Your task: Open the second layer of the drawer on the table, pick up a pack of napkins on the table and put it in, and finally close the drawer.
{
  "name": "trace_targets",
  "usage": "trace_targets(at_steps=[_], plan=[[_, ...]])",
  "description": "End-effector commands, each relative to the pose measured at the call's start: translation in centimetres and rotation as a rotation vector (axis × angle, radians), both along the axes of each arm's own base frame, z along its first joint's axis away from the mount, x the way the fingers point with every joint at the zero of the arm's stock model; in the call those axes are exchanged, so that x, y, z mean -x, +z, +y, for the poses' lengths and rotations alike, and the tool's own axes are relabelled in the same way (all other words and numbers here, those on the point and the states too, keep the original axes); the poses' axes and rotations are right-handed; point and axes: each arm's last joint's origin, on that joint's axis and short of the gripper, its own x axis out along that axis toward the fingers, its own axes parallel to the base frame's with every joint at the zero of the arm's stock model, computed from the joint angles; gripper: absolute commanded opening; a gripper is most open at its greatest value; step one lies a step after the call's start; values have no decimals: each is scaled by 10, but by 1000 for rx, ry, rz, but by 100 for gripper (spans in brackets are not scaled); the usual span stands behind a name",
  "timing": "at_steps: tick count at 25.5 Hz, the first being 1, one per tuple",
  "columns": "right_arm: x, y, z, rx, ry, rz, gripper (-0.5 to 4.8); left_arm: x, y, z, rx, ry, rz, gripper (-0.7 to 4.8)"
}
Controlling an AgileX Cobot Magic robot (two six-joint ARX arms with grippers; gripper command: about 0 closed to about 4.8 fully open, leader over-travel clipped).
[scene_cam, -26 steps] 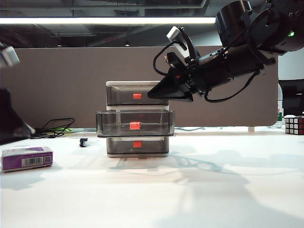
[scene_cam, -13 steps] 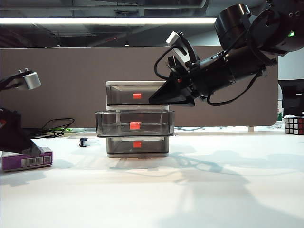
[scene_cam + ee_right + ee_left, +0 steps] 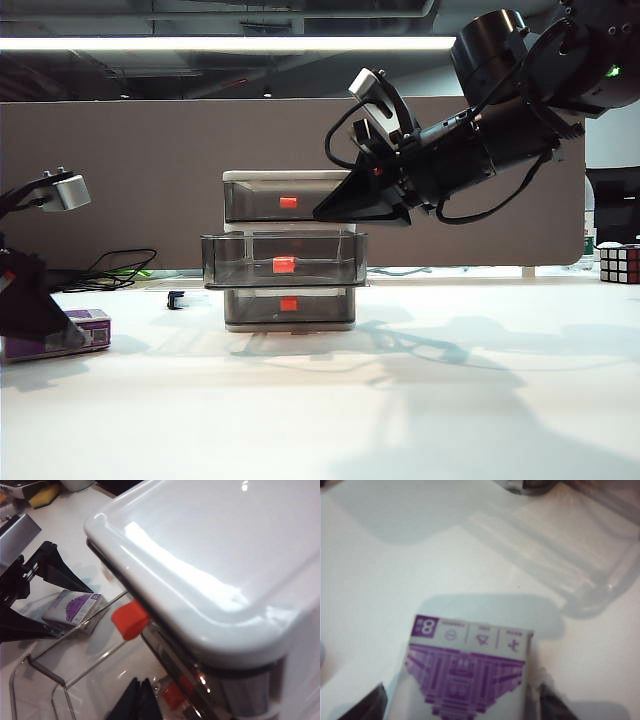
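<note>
The drawer (image 3: 289, 250) stands mid-table, pale grey with three smoky tiers and red handles. The second layer (image 3: 285, 260) is pulled out towards the front; its open tray (image 3: 75, 680) is empty. The pack of napkins (image 3: 92, 325) lies flat on the table (image 3: 400, 400) at the far left, purple and white (image 3: 470, 675). My left gripper (image 3: 462, 711) is down over it, open, one finger (image 3: 367, 707) on each side of the pack. My right gripper (image 3: 335, 205) hangs shut and empty beside the top tier, above the open tray (image 3: 140, 700).
A Rubik's cube (image 3: 620, 263) sits at the far right edge. Black cables (image 3: 115, 268) and a small dark clip (image 3: 177, 299) lie behind the pack. A brown partition closes the back. The right arm reaches over the table's right half.
My left gripper has come down from the left edge onto the pack and now hides most of it. The right gripper sank slightly, then held still.
</note>
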Motion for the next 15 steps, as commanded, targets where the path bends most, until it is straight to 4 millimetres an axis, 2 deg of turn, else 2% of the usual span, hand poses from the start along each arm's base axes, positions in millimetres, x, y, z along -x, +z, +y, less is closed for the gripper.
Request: trace_targets(at_steps=[1, 3, 7, 15], plan=[[0, 3, 1, -4, 5, -16, -5, -4, -1, 0, 5, 0, 3, 386], [0, 3, 1, -3, 5, -11, -5, -4, -3, 0, 5, -2, 9, 356], [0, 1, 0, 6, 6, -5, -5, -4, -3, 0, 5, -2, 9, 220], [0, 1, 0, 6, 7, -5, -5, -5, 5, -2, 41, -3, -5, 214]])
